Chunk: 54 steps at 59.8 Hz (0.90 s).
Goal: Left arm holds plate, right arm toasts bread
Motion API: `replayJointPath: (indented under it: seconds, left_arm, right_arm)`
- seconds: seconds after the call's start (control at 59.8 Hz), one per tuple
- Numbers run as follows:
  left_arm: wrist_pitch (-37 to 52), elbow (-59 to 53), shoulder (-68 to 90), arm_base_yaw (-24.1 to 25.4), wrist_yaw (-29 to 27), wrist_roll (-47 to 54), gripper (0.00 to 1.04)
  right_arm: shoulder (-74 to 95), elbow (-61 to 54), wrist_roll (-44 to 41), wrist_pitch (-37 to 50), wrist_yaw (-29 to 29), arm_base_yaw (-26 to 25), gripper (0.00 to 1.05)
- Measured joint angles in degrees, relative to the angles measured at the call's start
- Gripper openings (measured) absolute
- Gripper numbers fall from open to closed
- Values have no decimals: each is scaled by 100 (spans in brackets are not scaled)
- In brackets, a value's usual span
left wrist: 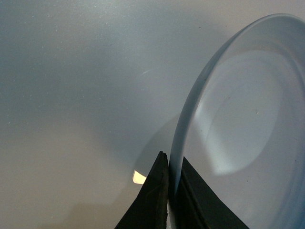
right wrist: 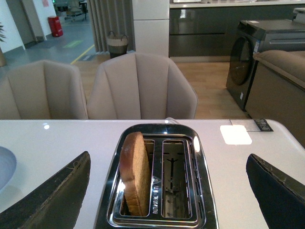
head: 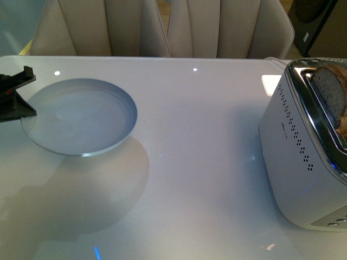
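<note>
The pale blue-grey plate (head: 81, 116) is held just above the white table at the left, casting a shadow below. My left gripper (head: 21, 95) is shut on its left rim; in the left wrist view the black jaws pinch the plate's rim (left wrist: 177, 143) at my left gripper (left wrist: 172, 164). A slice of brown bread (right wrist: 133, 171) stands upright in one slot of the silver toaster (right wrist: 157, 210), sticking out above it; it also shows in the front view (head: 331, 97). My right gripper (right wrist: 167, 191) is open, wide above the toaster, empty.
The toaster (head: 303, 157) stands at the table's right edge; its second slot (right wrist: 175, 179) is empty. Beige chairs (head: 162, 27) stand behind the table. A washing machine (right wrist: 257, 57) is farther back on the right.
</note>
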Motion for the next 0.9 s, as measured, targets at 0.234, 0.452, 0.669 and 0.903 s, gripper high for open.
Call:
replayJointPath:
  seconds: [0.234,0.452,0.669,0.903]
  left_arm:
    - [638,-7,374,15,166,-151,3]
    - [802,-85,750,-4,323,-299,3]
    - [992,-111,973,-81,457,-369,3]
    - [1010,-243,1158,-125,407,-393,3]
  right_arm:
    - [0,0,2,0,0,0,96]
    - [0,0,2,0,0,0,96]
    - [0,0,2,0,-2,0,96]
    - [0,0,2,0,0,0,96]
